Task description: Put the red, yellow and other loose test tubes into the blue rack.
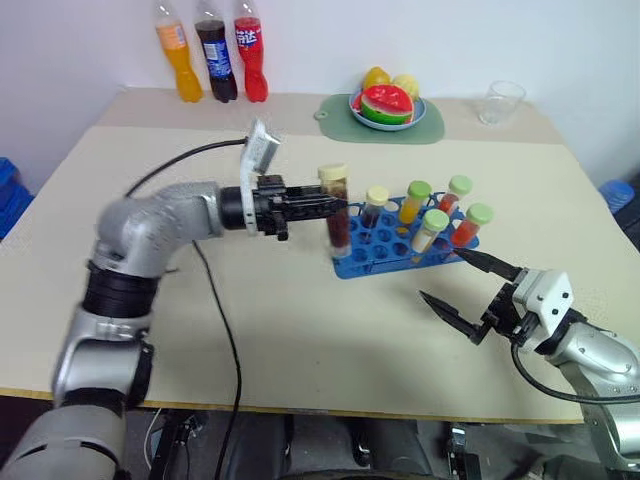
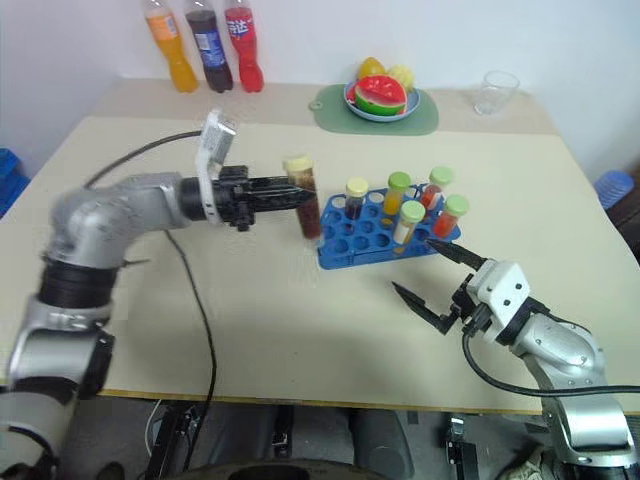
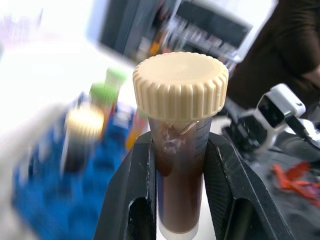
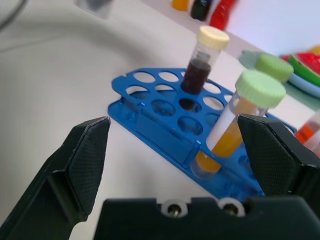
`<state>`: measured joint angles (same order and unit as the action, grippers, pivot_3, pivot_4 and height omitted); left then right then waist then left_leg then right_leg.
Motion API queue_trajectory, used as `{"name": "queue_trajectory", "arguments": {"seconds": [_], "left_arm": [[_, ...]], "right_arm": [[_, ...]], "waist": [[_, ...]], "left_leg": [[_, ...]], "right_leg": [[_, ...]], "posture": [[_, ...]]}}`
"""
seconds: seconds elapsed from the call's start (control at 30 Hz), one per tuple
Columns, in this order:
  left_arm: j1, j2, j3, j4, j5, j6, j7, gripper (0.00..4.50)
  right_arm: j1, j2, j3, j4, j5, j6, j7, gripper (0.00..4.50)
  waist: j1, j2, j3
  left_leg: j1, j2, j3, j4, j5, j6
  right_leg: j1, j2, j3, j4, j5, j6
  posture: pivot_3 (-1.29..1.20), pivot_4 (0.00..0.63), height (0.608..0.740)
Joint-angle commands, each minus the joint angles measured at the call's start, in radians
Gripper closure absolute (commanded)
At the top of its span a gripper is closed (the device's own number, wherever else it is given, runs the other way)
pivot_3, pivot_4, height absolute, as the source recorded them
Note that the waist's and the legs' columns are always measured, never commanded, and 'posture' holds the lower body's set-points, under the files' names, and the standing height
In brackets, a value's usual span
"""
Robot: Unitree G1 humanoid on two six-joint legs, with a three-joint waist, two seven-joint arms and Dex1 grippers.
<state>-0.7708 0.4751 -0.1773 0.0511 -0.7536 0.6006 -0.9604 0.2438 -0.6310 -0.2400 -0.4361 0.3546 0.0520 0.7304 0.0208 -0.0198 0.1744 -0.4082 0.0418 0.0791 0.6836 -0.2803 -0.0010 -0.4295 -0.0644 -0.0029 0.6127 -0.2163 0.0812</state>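
While the left gripper (image 1: 335, 208) clamps a dark brown tube (image 1: 337, 218) at the blue rack's (image 1: 372, 258) 9 o'clock, the right gripper (image 1: 462, 292) gapes empty at 5 o'clock.

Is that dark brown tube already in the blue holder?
Not yet. The brown tube hangs upright in the left tool, beside the blue rack.

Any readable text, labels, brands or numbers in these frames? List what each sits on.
None reads clearly.
Labels on the three soda bottles: too small and blurred to read.
Graduation marks on the dark brown tube in the left end effector: faint lines, no legible numbers.
Blue rack: no markings visible.
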Motion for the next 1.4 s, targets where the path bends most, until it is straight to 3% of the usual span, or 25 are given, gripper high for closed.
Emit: {"name": "queue_trajectory", "arguments": {"seconds": [0.03, 0.2, 0.33, 0.7, 1.27, 1.4], "left_arm": [[-0.026, -0.045, -0.038, 0.081, 0.158, -0.264, -0.149, 3.77], [-0.066, -0.161, -0.051, 0.274, 0.282, -0.482, -0.232, 3.77], [-0.101, -0.237, -0.042, 0.409, 0.353, -0.558, -0.226, 3.77], [-0.12, -0.304, -0.05, 0.642, 0.532, -0.764, -0.218, 3.77], [-0.101, -0.338, -0.049, 0.612, 0.553, -0.745, -0.288, 3.77], [-0.116, -0.347, -0.033, 0.614, 0.514, -0.616, -0.328, 3.77]], "right_arm": [[0.043, 0.027, -0.047, -0.069, -0.018, -0.013, -0.05, 0.0], [0.113, 0.067, -0.067, -0.109, -0.046, -0.028, -0.1, 0.0], [0.129, 0.089, -0.062, -0.128, -0.062, -0.028, -0.129, 0.0], [0.157, 0.125, -0.048, -0.142, -0.088, -0.039, -0.163, 0.0], [0.13, 0.139, -0.039, -0.118, -0.098, -0.045, -0.163, 0.0], [0.118, 0.14, -0.036, -0.11, -0.099, -0.045, -0.163, 0.0]], "waist": [[-0.006, 0.0, 0.0], [-0.008, 0.0, 0.0], [-0.008, 0.0, 0.0], [-0.008, 0.0, 0.0], [-0.008, -0.001, 0.0], [-0.008, 0.0, 0.0]], "left_leg": [[0.0, 0.0, 0.0, 0.0, -0.001, 0.001], [0.0, 0.0, 0.0, 0.0, -0.002, 0.003], [0.0, 0.0, -0.001, 0.0, -0.002, 0.003], [0.001, 0.0, -0.001, 0.0, -0.002, 0.004], [0.0, 0.0, -0.002, 0.0, -0.002, 0.005], [0.0, 0.001, -0.002, 0.0, -0.002, 0.005]], "right_leg": [[0.0, 0.0, 0.0, 0.0, 0.0, 0.0], [0.0, 0.001, 0.0, 0.0, 0.0, 0.001], [0.0, 0.002, 0.0, 0.0, 0.0, 0.001], [0.001, 0.002, 0.0, 0.0, -0.001, 0.002], [0.0, 0.002, 0.0, 0.0, -0.001, 0.002], [0.0, 0.002, 0.0, 0.0, -0.001, 0.002]], "posture": [[0.0, 0.15, 0.74], [0.0, 0.15, 0.74], [0.0, 0.15, 0.74], [0.0, 0.15, 0.74], [0.0, 0.15, 0.74], [0.0, 0.15, 0.74]]}}
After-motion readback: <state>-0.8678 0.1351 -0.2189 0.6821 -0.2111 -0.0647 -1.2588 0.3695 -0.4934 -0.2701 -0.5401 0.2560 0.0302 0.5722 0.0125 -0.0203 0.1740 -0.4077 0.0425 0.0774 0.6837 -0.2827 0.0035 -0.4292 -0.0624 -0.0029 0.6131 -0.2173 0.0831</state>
